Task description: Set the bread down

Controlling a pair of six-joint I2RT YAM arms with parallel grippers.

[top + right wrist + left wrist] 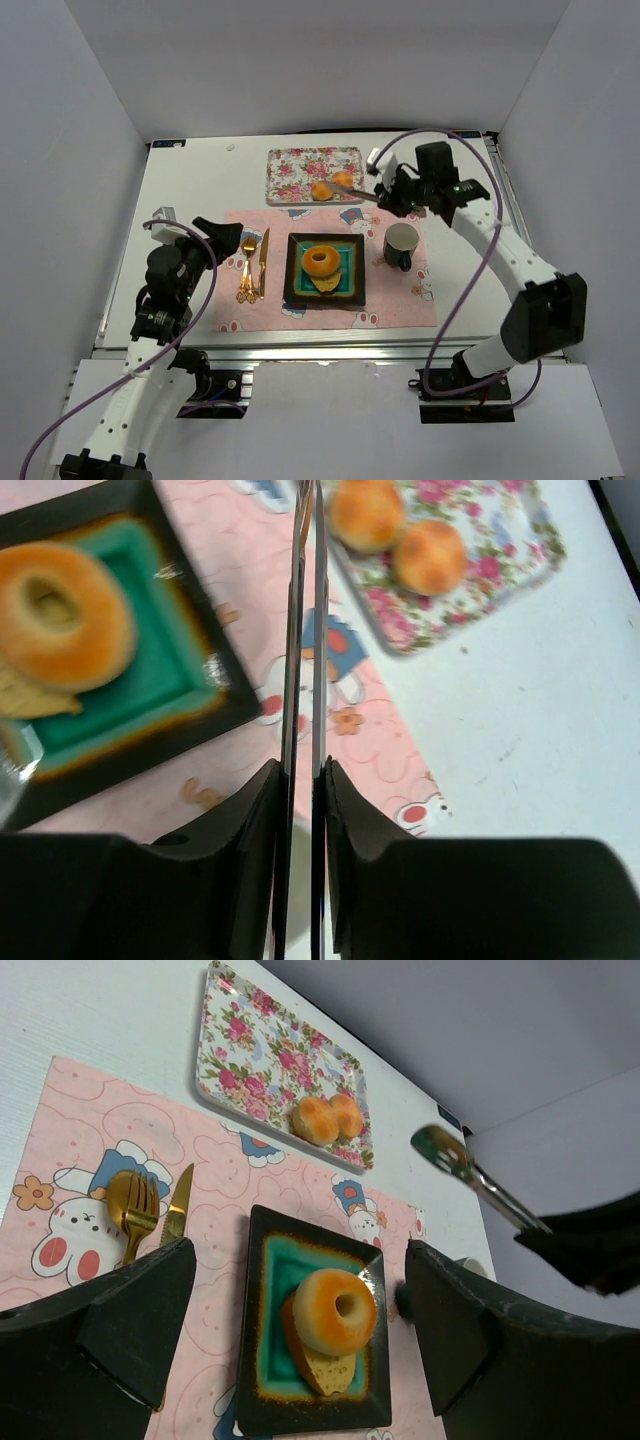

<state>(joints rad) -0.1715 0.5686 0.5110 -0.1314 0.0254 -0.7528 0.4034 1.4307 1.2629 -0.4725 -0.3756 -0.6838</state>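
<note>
The bread lies on a black plate with a teal centre (297, 290): an orange-brown ring doughnut (321, 259) rests on top of a flat tan-yellow piece (325, 284). Both also show in the left wrist view, doughnut (335, 1310) over flat piece (325, 1365), and in the right wrist view (60, 615). My right gripper (388, 196) is shut on metal tongs (305, 630), whose empty tips (352, 193) hang near the floral tray. My left gripper (225, 232) is open and empty, left of the plate, jaws wide (300, 1260).
A floral tray (290, 160) at the back holds two orange buns (331, 186). A dark mug (401, 245) stands right of the plate. A gold fork (247, 265) and knife (263, 262) lie left of it, all on a pink placemat (400, 300).
</note>
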